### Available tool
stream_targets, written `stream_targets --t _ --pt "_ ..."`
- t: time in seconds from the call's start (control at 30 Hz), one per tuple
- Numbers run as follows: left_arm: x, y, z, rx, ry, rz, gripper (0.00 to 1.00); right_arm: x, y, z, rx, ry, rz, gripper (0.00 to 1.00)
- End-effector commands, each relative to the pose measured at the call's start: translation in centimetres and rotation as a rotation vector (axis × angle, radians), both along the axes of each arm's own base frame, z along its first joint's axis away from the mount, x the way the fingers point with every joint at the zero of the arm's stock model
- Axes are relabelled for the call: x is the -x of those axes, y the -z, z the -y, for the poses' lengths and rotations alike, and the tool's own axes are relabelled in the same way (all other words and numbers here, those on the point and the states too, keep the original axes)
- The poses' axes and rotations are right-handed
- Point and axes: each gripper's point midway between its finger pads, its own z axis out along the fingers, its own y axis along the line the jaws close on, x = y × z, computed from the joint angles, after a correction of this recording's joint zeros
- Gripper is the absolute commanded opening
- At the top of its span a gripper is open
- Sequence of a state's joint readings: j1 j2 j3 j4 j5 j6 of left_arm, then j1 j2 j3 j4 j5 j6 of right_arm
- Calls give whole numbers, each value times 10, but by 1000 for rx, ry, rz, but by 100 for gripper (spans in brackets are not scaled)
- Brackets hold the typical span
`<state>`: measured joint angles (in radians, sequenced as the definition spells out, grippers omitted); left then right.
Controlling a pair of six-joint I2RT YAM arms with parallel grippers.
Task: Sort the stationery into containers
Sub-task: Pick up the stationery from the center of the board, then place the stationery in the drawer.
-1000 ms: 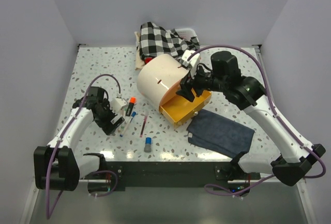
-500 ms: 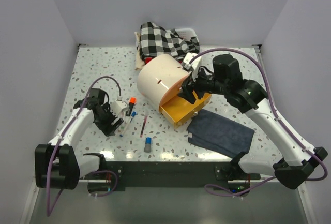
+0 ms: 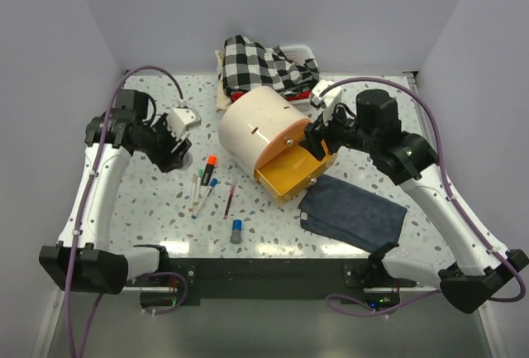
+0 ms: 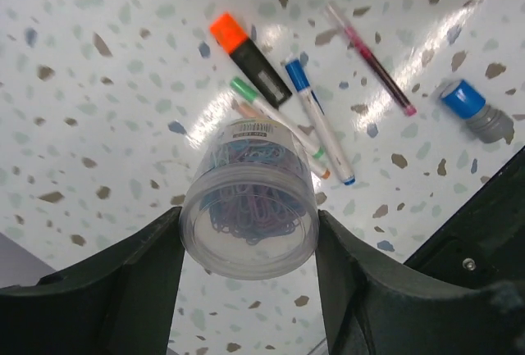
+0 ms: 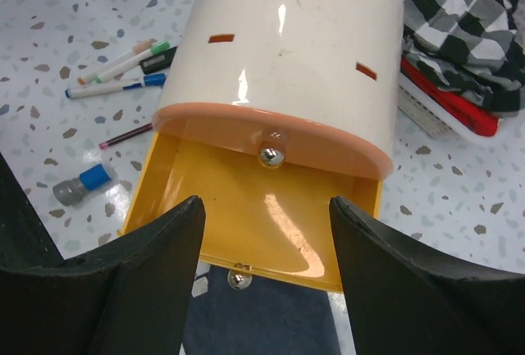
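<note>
My left gripper (image 4: 248,224) is shut on a small clear round pot (image 4: 248,199) full of paper clips, held in the air above the table; from above, this gripper (image 3: 172,153) is at the left. Below it lie the orange-capped marker (image 4: 250,58), a green-capped pen (image 4: 271,113), a blue-capped pen (image 4: 320,121), the dark red pencil (image 4: 371,60) and the blue-capped tube (image 4: 472,109). My right gripper (image 5: 267,207) hangs open over the pulled-out yellow drawer (image 5: 246,224), nothing between its fingers. The cream drum cabinet (image 3: 256,126) stands mid-table.
A dark blue cloth (image 3: 351,212) lies in front of the drawer. Checked black-and-white fabric (image 3: 264,64) fills a white tray behind the cabinet. The pens and marker (image 3: 204,180) lie left of the cabinet, the tube (image 3: 236,230) nearer the front edge.
My left gripper closed on the clear pot beside the pens and lifted it up and back. The right gripper drifted slightly right, still open over the drawer.
</note>
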<state>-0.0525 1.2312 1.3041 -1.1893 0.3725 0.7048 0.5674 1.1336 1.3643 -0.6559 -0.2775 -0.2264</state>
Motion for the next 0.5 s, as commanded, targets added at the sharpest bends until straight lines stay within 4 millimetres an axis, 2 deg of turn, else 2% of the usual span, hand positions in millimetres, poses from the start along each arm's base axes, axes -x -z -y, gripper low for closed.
stream_targets --t 0.0,0.03,0.07,0.1,0.13,0.17,0.2,0.33,0.37,0.4,0.47 --pt "10 -66 38 119 161 101 15 -20 -14 21 -49 134 49 66" --pt "4 -90 46 137 181 164 12 -25 -14 29 -52 179 47 66" --pt "-1 -96 55 152 198 163 12 -32 -11 37 -51 225 42 66" --pt "2 -107 73 193 248 174 13 -35 -9 43 -49 257 40 66" --pt "0 -132 84 226 271 229 14 -39 -9 51 -47 302 39 66" --pt "-4 -138 94 250 295 227 15 -43 -6 59 -38 337 36 66" --pt "-2 -162 107 290 336 276 15 -45 -4 64 -31 359 37 66" --pt "-10 -190 134 318 437 343 15 -50 6 81 2 432 32 66" --pt "-13 -187 143 317 462 333 15 -50 11 85 11 445 24 66" --pt "-7 -191 158 318 515 344 15 -49 11 87 10 450 23 66" --pt "-6 -186 177 312 564 329 15 -51 16 96 11 480 14 66"
